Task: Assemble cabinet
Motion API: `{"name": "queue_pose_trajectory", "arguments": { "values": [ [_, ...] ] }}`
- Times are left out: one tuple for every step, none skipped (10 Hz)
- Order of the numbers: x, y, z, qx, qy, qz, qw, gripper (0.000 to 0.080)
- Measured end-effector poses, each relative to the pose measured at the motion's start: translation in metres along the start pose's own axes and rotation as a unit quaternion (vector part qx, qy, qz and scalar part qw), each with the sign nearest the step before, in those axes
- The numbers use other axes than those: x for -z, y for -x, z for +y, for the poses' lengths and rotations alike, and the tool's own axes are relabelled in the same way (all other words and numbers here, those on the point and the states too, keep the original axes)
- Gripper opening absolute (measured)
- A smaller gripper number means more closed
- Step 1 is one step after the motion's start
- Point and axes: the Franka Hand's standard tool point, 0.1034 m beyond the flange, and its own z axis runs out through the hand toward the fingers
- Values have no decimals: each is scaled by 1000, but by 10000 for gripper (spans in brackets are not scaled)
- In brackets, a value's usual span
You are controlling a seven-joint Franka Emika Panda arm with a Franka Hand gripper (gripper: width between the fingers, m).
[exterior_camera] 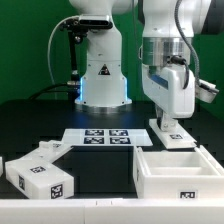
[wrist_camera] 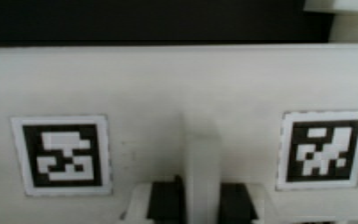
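The cabinet panel (exterior_camera: pixel 180 139) lies flat at the exterior view's right, just far of the open box piece (exterior_camera: pixel 180 172); our gripper (exterior_camera: pixel 168 125) is low on it, fingers clamped midway between its two tags (wrist_camera: pixel 64 152).

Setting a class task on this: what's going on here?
The arm's gripper is down on a white tagged cabinet panel at the exterior view's right, behind an open box piece. It grips the panel. Another tagged piece lies at the left; the three pieces lie apart.
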Motion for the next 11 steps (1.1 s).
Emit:
{"name": "queue_pose_trajectory", "arguments": {
  "values": [
    [1,1,-3,1,-2,0,1000,64],
    [-1,1,-4,2,-2,2,1000,64],
    [-2,1,-4,4,-1,3,1000,64],
    [-2,-2,-4,3,-1,4,1000,64],
    [-2,-5,-5,0,-1,4,1000,64],
    [-3,-7,-5,-4,1,5,1000,64],
    [-6,-7,-5,-7,7,6,1000,64],
    [-7,-5,-5,-11,14,4,1000,64],
    [-6,-3,-8,-13,12,3,1000,64],
    [-7,1,-12,-18,10,5,1000,64],
    [-7,5,-14,-18,9,6,1000,64]
  ]
}}
